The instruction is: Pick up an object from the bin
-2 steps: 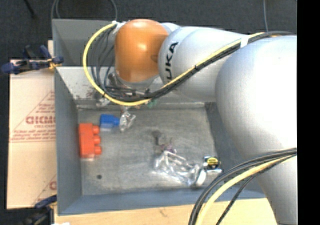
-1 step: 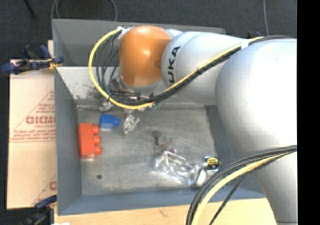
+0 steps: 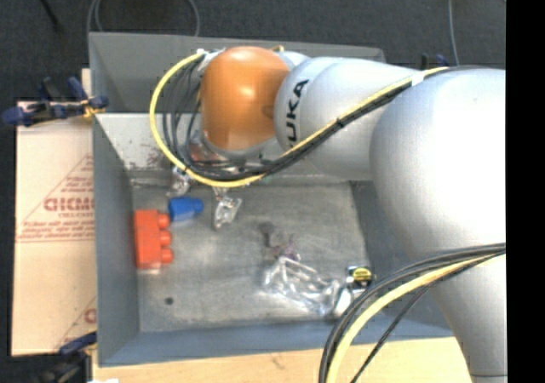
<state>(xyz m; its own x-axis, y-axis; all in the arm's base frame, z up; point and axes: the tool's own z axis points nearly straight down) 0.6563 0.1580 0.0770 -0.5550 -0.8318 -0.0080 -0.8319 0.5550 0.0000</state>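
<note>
My gripper (image 3: 223, 209) hangs below the orange dome over the bin's back left part, its tip close to the floor. A small blue block (image 3: 185, 208) lies just left of it, nearly touching. Left of that, a red-orange toy brick (image 3: 152, 238) with studs on top rests near the bin's left wall. Nothing shows held in the gripper.
A crumpled clear plastic wrapper (image 3: 294, 283) lies at the front middle of the bin. A small dark scrap (image 3: 274, 238) sits behind it. A yellow and black item (image 3: 361, 274) rests by the right wall. The arm covers the bin's back right.
</note>
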